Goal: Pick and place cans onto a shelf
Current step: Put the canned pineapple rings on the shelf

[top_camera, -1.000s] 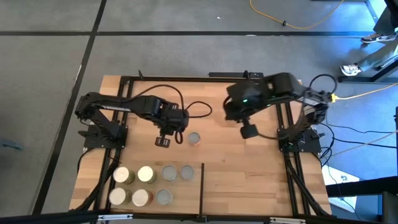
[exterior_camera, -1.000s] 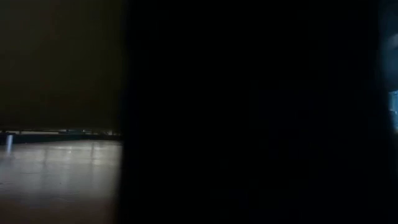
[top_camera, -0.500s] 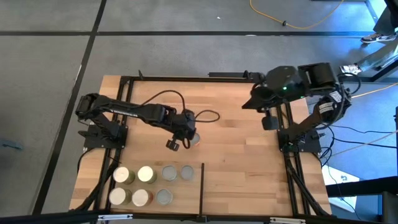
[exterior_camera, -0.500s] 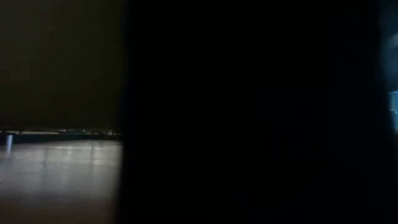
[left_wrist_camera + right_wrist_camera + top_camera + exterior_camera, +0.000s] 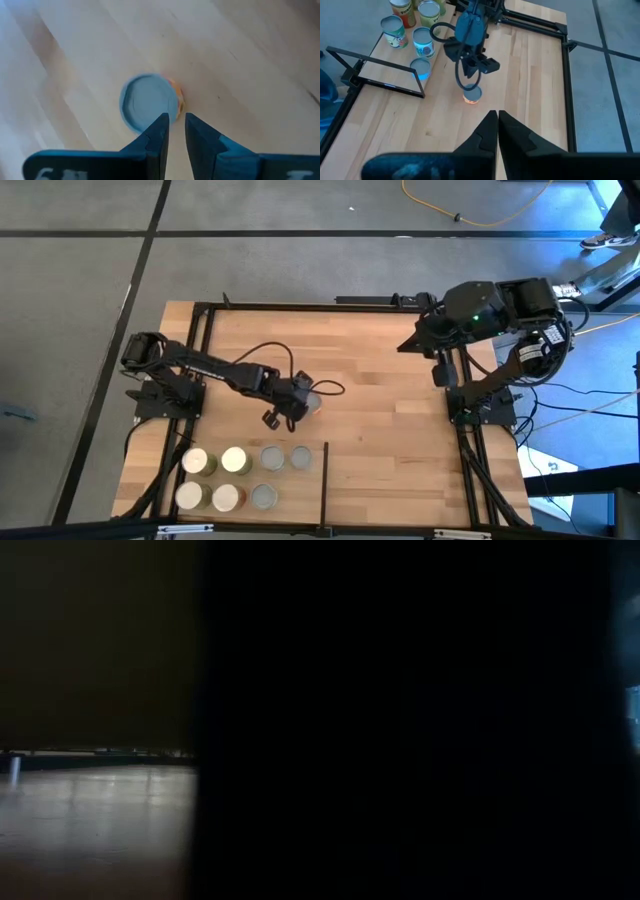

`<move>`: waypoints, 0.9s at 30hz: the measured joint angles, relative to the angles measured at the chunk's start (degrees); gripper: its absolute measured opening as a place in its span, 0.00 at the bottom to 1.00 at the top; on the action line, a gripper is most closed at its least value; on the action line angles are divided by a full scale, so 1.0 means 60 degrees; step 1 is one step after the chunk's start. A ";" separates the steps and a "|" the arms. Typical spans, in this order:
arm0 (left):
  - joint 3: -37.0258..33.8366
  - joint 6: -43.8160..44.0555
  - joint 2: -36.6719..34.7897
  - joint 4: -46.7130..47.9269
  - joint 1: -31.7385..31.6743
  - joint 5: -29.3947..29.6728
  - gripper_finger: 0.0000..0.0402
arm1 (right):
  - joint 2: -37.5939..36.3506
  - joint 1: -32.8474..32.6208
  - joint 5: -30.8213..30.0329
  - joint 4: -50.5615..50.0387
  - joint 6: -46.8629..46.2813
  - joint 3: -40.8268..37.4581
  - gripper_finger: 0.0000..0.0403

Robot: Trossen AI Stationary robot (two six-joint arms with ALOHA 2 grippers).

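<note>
Tabletop [image 5: 380, 430]: pale wood planks, black frame rails around.

Shelf [image 5: 250, 478]: the railed section at the high view's lower left, closed off by a thin black divider strip [image 5: 325, 480]. Seven cans [image 5: 232, 460] stand there in two rows, close together.

Left arm: stretched out over mid-tabletop. Left end effector [image 5: 283, 413] hangs directly over the lone can [image 5: 313, 402], which stands upright, well apart from the shelf group. In the left wrist view the fingers [image 5: 159, 131] stand only a narrow slit apart, nothing between them, tips over the can's rim at the side with the reddish-orange label.

Right arm: parked at the right frame rail. Right end effector [image 5: 441, 370] with fingers nearly together, holding nothing; wrist view looks across at the lone can.

Low view: blocked dark, no use.

Step in hand, as I judge it: grasping the lone can. To do it well, spread the fingers wider than the can, centre over the lid, descend to straddle the sides, then close; a narrow slit on the rim would tip it.
</note>
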State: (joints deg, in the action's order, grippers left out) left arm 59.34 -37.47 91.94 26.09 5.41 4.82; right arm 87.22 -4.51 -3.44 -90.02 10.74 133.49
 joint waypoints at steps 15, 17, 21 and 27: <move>-0.0403 -0.0601 0.0677 -0.1274 -0.0159 -0.0123 0.14 | 0.0000 0.0000 -0.0015 0.0004 -0.0007 0.0000 0.04; -0.0403 -0.0598 0.0754 -0.1263 -0.0197 -0.0170 0.14 | 0.0000 0.0000 -0.0015 0.0004 -0.0004 0.0000 0.04; -0.0403 -0.0605 0.1002 -0.1330 -0.0197 -0.0292 0.14 | 0.0000 0.0000 -0.0019 0.0004 0.0007 0.0000 0.04; -0.0399 -0.0606 0.1133 -0.1511 -0.0199 -0.0254 0.14 | 0.0000 0.0000 -0.0015 0.0004 0.0019 0.0000 0.04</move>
State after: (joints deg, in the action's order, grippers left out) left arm 56.95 -41.11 98.74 17.02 4.22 3.30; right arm 87.22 -4.51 -3.53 -90.00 10.86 133.49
